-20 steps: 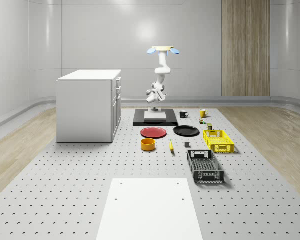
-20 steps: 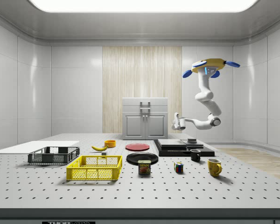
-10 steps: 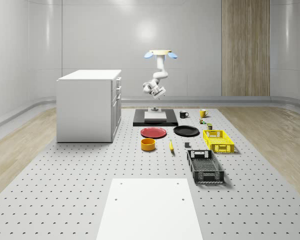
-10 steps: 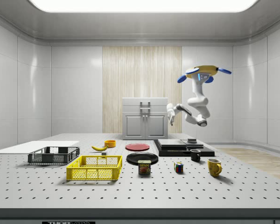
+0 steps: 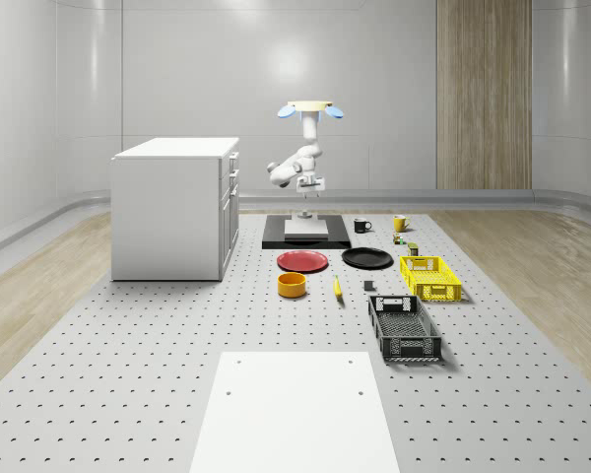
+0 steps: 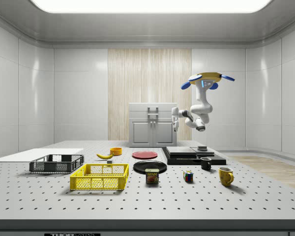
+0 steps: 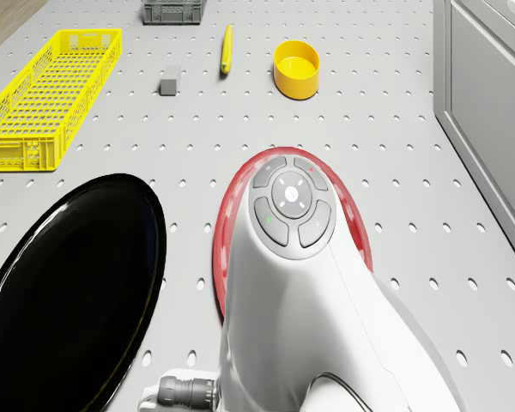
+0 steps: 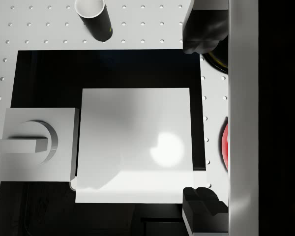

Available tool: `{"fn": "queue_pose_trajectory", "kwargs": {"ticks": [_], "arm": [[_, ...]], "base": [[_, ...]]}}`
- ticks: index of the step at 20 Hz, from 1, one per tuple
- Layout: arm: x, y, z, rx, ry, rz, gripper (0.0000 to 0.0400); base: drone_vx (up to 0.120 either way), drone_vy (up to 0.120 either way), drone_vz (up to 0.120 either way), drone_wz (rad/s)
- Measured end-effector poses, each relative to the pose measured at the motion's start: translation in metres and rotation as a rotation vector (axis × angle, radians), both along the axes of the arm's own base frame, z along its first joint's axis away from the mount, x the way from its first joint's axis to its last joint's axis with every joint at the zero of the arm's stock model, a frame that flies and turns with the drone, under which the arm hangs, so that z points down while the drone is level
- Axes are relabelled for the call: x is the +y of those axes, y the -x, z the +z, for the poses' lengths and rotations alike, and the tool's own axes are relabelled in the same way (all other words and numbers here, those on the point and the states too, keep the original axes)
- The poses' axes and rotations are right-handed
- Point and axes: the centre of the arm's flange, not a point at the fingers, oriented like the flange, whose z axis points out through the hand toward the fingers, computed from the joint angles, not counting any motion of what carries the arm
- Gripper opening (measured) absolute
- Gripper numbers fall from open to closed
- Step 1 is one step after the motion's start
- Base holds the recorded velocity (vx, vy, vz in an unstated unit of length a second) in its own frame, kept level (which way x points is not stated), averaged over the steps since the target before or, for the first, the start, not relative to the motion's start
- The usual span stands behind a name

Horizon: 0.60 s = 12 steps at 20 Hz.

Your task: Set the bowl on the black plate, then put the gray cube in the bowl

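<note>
The yellow bowl (image 5: 292, 285) (image 7: 296, 69) stands on the perforated table, on the near side of the red plate (image 5: 302, 261) (image 7: 360, 232). The black plate (image 5: 366, 258) (image 7: 69, 283) lies beside the red one, bare. The small gray cube (image 5: 368, 287) (image 7: 168, 84) rests between the banana and the yellow crate. My drone (image 5: 309, 107) (image 6: 206, 78) hovers over the black platform (image 5: 306, 233). The arm is folded under it. My gripper (image 5: 310, 189) (image 6: 175, 120) (image 8: 201, 118) hangs high above the platform, open and holding nothing, far from bowl and cube.
A white cabinet (image 5: 175, 207) stands at the whole-scene view's left. A banana (image 7: 227, 47), a yellow crate (image 5: 429, 277), a dark crate (image 5: 404, 328), a black mug (image 8: 93, 17), a yellow mug (image 5: 399, 223) and a can (image 6: 152, 176) sit around the plates. A white mat (image 5: 291, 412) lies in front.
The drone has shifted toward the plates and sunk slightly. The arm has folded up, lifting the gripper higher above the platform. Bowl, cube and plates have not moved.
</note>
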Motion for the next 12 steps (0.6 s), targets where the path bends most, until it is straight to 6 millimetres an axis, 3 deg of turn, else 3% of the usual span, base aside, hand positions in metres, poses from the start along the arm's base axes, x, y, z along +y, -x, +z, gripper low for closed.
{"fn": "queue_pose_trajectory", "kwargs": {"ticks": [2, 12], "arm": [[-0.0024, 0.0000, -0.0003, 0.001, 0.024, -0.001, 0.0400], [-0.0069, 0.0001, -0.0006, 0.003, 0.070, -0.002, 0.0400]], "base": [[0.120, 0.000, -0.020, 0.000], [0.120, 0.000, -0.120, 0.000]]}}
